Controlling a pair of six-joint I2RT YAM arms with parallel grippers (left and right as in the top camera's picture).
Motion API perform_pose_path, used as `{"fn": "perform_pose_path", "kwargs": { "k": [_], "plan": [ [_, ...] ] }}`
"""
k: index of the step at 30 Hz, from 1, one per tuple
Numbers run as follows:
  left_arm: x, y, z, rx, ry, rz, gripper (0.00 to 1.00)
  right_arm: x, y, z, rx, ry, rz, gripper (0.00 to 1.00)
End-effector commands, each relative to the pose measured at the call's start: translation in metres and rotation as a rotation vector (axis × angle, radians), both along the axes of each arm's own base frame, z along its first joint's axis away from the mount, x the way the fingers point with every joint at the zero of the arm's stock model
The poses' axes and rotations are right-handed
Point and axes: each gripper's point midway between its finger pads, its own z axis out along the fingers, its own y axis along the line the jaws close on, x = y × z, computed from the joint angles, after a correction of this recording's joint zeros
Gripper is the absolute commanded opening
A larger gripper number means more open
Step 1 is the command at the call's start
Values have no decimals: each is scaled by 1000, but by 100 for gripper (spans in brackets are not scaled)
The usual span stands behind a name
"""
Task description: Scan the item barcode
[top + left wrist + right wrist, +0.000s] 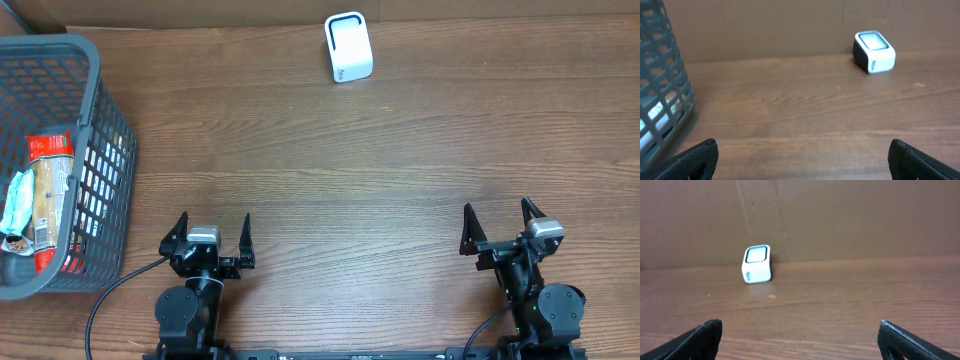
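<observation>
Fingers [179,231] spread wide; scanner [349,47] white box w/ dark-rimmed window.

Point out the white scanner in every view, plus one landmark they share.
Overhead: white scanner top centre.
Left wrist: white scanner upper right.
Right wrist: white scanner left of centre.
Shared landmark: the cardboard wall just behind it.

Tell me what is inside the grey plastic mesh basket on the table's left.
The grey plastic mesh basket holds a red-and-tan wrapped packet and a pale blue packet beside it. Anything beneath them and the basket's cropped left part cannot be seen.
</observation>
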Motion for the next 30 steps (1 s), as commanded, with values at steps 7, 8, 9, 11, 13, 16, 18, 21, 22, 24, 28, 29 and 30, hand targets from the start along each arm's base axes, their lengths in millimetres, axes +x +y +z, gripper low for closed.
{"fn": "perform_pose_path", "kwargs": {
  "k": [7, 8, 9, 11, 13, 16, 18, 21, 22, 24, 28, 29, 30],
  "plan": [
    [-13, 5, 62, 8, -102, 28, 100, -11, 8, 42, -5, -64, 47, 100],
    [-15, 5, 66, 8, -106, 27, 100, -13, 8, 47, -5, -66, 47, 100],
    [-16, 5, 69, 8, -105, 26, 100, -14, 8, 50, -5, -65, 47, 100],
    [-17, 4, 73, 8, -94, 24, 100, -17, 7, 57, -5, -58, 47, 100],
    [-18, 3, 75, 8, -67, 17, 100, -20, 7, 62, -8, -49, 47, 100],
    [-17, 2, 80, 7, -23, 12, 100, -21, 7, 68, -24, -38, 47, 100],
    [-15, 2, 88, 6, -3, 10, 100, -21, 7, 72, -24, -40, 47, 100],
    [-11, 2, 104, 7, 16, 8, 100, -21, 7, 77, -24, -43, 48, 100],
    [-10, 2, 110, 7, 23, 8, 100, -21, 7, 79, -24, -43, 48, 100],
    [-6, 2, 123, 6, 43, 8, 100, -21, 7, 81, -24, -42, 48, 100],
    [1, 1, 142, 5, 92, 4, 100, -19, 7, 82, -24, -30, 48, 100],
    [3, 1, 147, 5, 108, 5, 100, -18, 7, 82, -25, -25, 48, 100],
    [4, 1, 152, 5, 124, 4, 100, -17, 7, 81, -25, -18, 47, 100]
  ]
}}
